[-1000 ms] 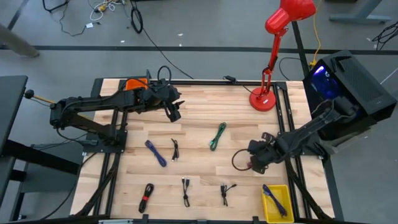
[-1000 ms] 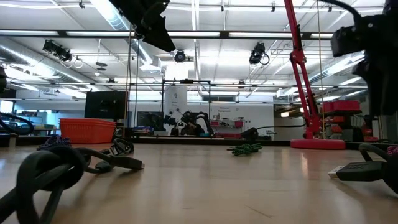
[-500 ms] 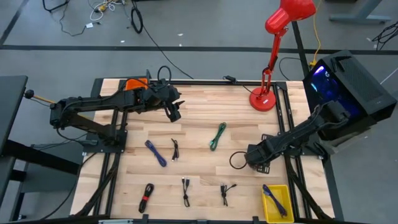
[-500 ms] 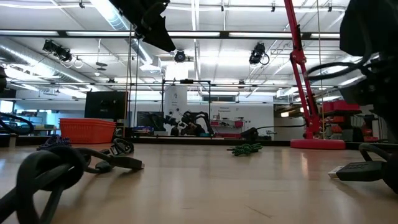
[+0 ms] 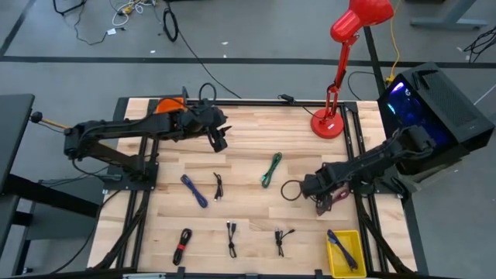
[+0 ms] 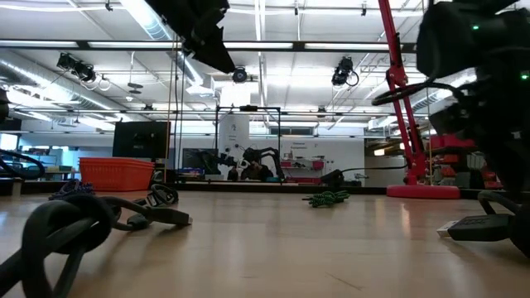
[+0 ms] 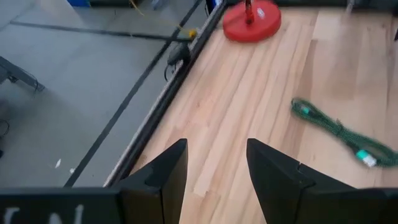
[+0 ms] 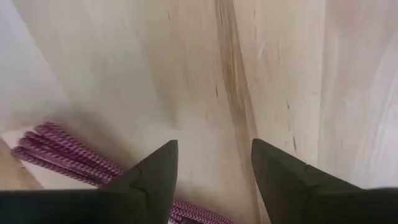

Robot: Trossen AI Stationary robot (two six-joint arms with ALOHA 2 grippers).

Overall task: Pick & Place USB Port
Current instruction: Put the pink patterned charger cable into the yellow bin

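Jaws of right gripper [image 8: 211, 180] gape over maroon cable [image 8: 62, 152]; left gripper [image 7: 214, 180] also released.

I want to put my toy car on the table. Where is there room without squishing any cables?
The bare wood between the red lamp base and the green cable is free. So is the patch between the left gripper and that cable. The front edge is crowded: short cables in a row, then the yellow bin.
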